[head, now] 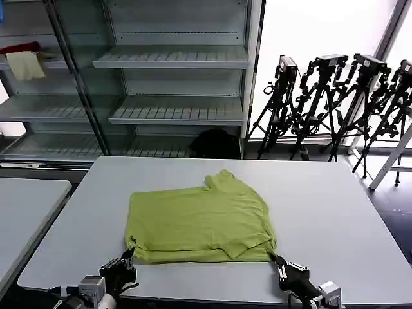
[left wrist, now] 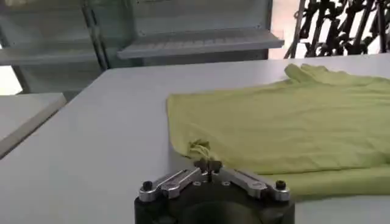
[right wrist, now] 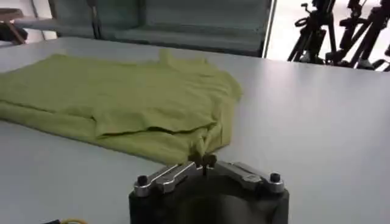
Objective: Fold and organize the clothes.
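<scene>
Lime-green T-shirt (head: 201,222) lying folded and mostly flat near the middle of the grey table (head: 335,206), one sleeve poking out at the far edge. Near left corner bunched and pinched in the closed left gripper (left wrist: 207,164). Near right corner likewise clamped between the pressed-together fingers of the right gripper (right wrist: 205,159). Beyond the table, empty metal shelving (head: 174,61) and, far right, a cluster of black tripods (head: 335,96).

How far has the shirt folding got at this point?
Partly done: the T-shirt already lies doubled on the table, print hidden. In hand: the left gripper and right gripper each pinch a near corner. Further folds and tidying remain.
</scene>
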Robot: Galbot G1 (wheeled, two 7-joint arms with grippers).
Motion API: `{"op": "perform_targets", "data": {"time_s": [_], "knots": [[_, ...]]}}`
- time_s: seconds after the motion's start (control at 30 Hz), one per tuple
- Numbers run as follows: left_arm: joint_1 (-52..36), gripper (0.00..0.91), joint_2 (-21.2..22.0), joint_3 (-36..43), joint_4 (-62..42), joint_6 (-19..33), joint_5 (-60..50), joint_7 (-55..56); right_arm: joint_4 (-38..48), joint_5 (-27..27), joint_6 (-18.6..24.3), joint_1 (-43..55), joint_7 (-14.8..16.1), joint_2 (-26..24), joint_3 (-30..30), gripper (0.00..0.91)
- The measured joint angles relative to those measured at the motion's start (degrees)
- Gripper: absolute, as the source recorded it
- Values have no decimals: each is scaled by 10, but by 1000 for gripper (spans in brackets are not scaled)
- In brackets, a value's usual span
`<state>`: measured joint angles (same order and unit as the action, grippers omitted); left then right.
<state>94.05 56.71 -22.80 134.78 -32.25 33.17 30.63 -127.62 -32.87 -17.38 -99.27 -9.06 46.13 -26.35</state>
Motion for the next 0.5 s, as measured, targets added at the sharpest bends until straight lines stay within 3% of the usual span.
{"op": "perform_targets", "data": {"time_s": [0.37, 0.4, 0.43, 0.5], "knots": [[21, 20, -3, -2, 9, -4, -10, 3, -45, -5, 1, -100, -25, -5, -64, 20], [24, 20, -2, -1, 9, -4, -12, 3, -46, -5, 1, -105, -27, -3, -66, 343], [27, 272, -1, 0, 9, -4, -14, 3, -48, -5, 0, -110, -30, -3, -68, 907], [33, 695, 1, 2, 10, -4, -17, 3, -52, -5, -1, -119, -35, 0, -70, 907]]}}
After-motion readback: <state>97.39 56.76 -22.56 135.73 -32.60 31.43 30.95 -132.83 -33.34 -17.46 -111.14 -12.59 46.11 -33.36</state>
